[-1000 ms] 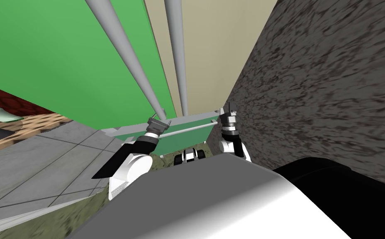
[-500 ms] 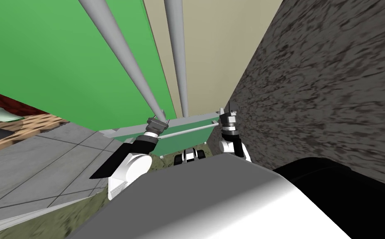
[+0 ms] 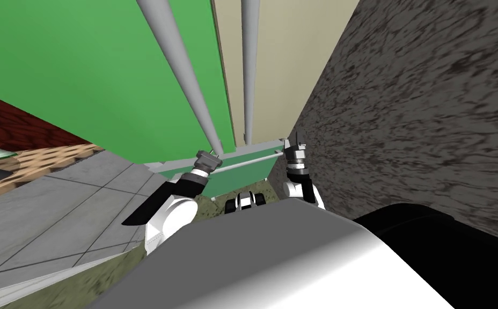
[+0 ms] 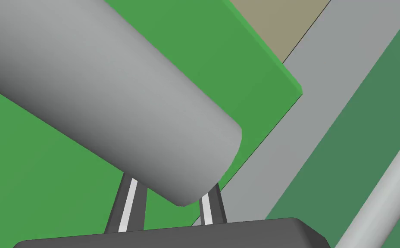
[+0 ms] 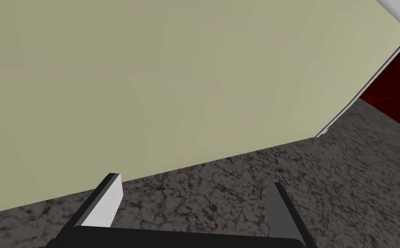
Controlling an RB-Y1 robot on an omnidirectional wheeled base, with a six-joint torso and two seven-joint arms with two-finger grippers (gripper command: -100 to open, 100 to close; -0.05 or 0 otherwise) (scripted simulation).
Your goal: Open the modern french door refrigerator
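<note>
Shifted right across the head view since half a second ago: the green door (image 3: 92, 70), both tall handles, and my left gripper (image 3: 214, 156) along with them. My right gripper (image 3: 294, 143) and the mottled wall (image 3: 430, 107) sit where they did.

I'm right up against the fridge (image 3: 275, 112), which is straight ahead of me. The green door is on my left and a beige door (image 3: 291, 48) is on my right. Each has a grey handle near the seam between them.

On the left wrist view, the left gripper is closed on the bottom end of the green door's handle (image 4: 108, 94). One finger (image 4: 130, 202) presses each side of the round bar. From these views I can't tell whether that door has come off the cabinet.

Just under the handle's end are a grey strip (image 4: 307, 116) and a darker green drawer (image 3: 242, 176). A thin bar (image 3: 248, 162) runs across the drawer's front.

The right gripper is near the corner where the beige door meets the wall. Its fingers are spread wide with nothing between them, pointing at the beige face and the mottled surface beside it. The beige door's handle (image 3: 249, 70) is untouched.

Grey tiled floor (image 3: 55, 204) lies off to my left.
</note>
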